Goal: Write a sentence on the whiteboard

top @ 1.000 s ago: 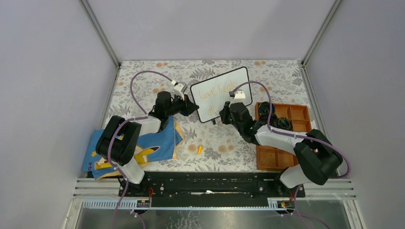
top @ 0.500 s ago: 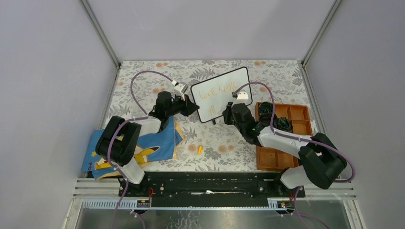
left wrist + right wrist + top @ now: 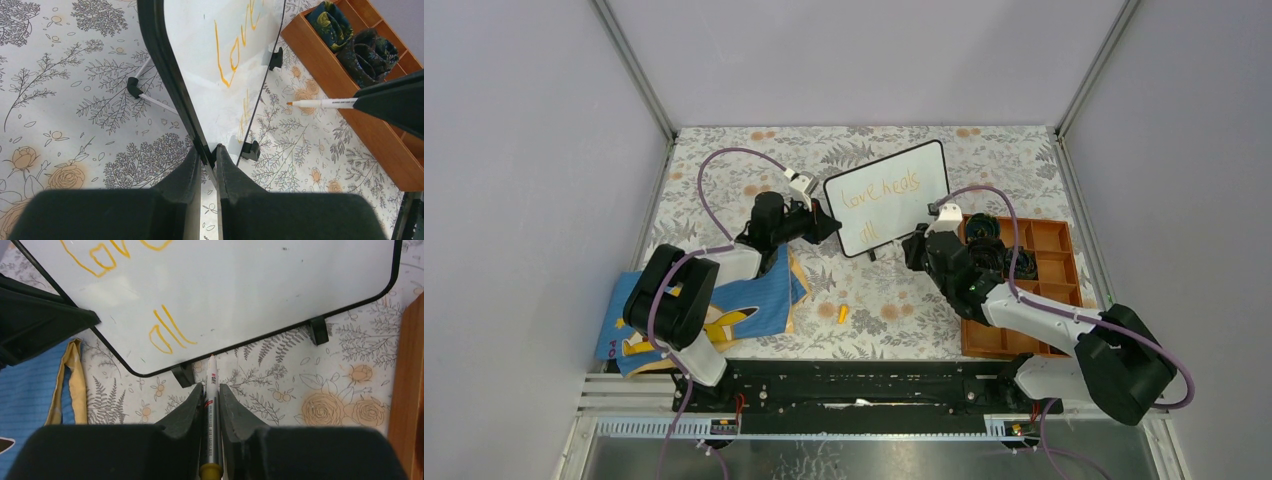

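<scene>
Whiteboard (image 3: 280, 285) filled the top of the right wrist view, left gripper (image 3: 207, 151) clamped on its frame, and my right gripper (image 3: 211, 388) pinched the marker (image 3: 212, 375) pointing straight up at it, tip just below its bottom rim.

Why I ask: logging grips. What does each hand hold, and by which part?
The left hand pinches the whiteboard by its black-framed edge. The right hand grips a marker along its barrel, tip free and off the board.
</scene>
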{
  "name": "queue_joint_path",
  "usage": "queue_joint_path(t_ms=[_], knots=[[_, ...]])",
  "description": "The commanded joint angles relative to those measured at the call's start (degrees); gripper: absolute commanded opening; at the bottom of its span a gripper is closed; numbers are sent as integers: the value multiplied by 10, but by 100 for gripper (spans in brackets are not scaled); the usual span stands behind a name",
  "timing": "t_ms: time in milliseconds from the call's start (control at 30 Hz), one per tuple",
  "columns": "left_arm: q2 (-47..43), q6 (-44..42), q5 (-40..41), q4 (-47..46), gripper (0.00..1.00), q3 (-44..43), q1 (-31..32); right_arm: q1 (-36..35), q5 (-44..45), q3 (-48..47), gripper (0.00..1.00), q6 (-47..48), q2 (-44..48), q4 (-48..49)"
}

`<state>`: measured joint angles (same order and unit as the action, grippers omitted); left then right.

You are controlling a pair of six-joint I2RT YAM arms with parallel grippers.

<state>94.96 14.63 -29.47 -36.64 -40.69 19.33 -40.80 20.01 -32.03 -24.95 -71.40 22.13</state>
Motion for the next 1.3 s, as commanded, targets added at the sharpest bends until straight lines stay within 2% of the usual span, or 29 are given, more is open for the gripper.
queue_joint_path(t_ms=[0,500,1267], knots=[[11,-57,49,69,0,15,3,5,3,15,0,-24,9,57],[14,-58,57,71,0,17,4,5,-5,-21,0,-29,-52,95],[15,-59,60,71,0,17,4,8,5,-48,0,-23,-93,106]])
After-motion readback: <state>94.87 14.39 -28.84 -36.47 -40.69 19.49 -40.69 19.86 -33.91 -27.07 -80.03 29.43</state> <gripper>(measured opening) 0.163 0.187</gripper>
